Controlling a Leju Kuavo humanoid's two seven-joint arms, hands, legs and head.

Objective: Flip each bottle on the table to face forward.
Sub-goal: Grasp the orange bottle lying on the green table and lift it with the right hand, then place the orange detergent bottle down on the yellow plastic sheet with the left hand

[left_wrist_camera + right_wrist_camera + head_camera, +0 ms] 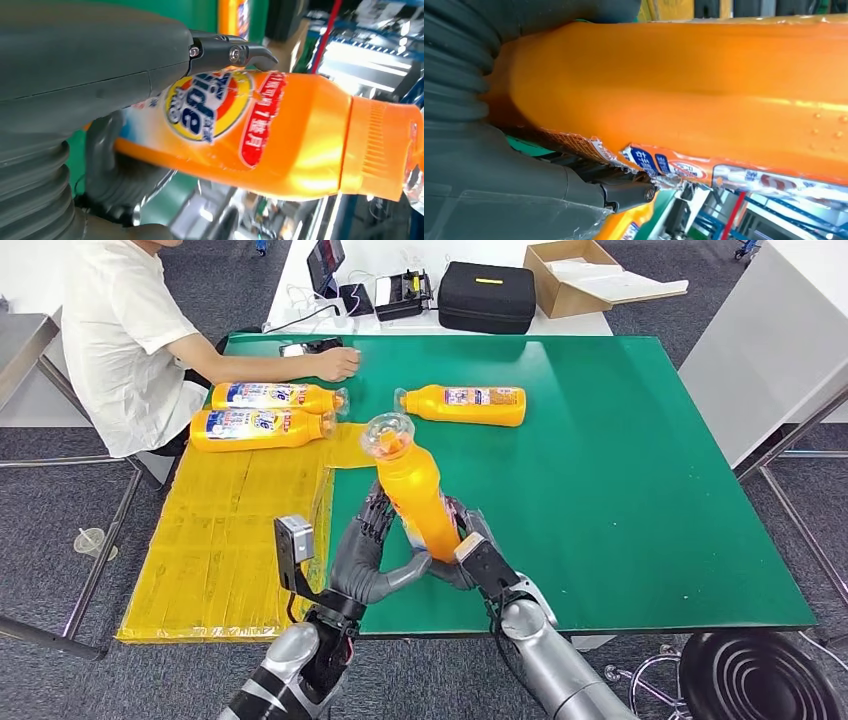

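Note:
An orange bottle (415, 495) with a clear cap is held up off the green table (620, 490), cap tilted away from me. My left hand (368, 552) grips its lower body from the left, and my right hand (470, 555) holds it from the right. The left wrist view shows the bottle's front label (210, 107) under my left hand (90, 75). The right wrist view shows its plain orange side (684, 95) and a label edge against my right hand (524, 195). Three more orange bottles lie on their sides: one (466, 405) mid-table, two (275, 397) (262, 428) at the left.
A person in a white shirt (125, 335) sits at the table's far left, a hand (340, 363) resting near a phone. A yellow mat (230, 540) covers the table's left part. A black case (487, 297) and a cardboard box (570, 275) stand on the white table behind.

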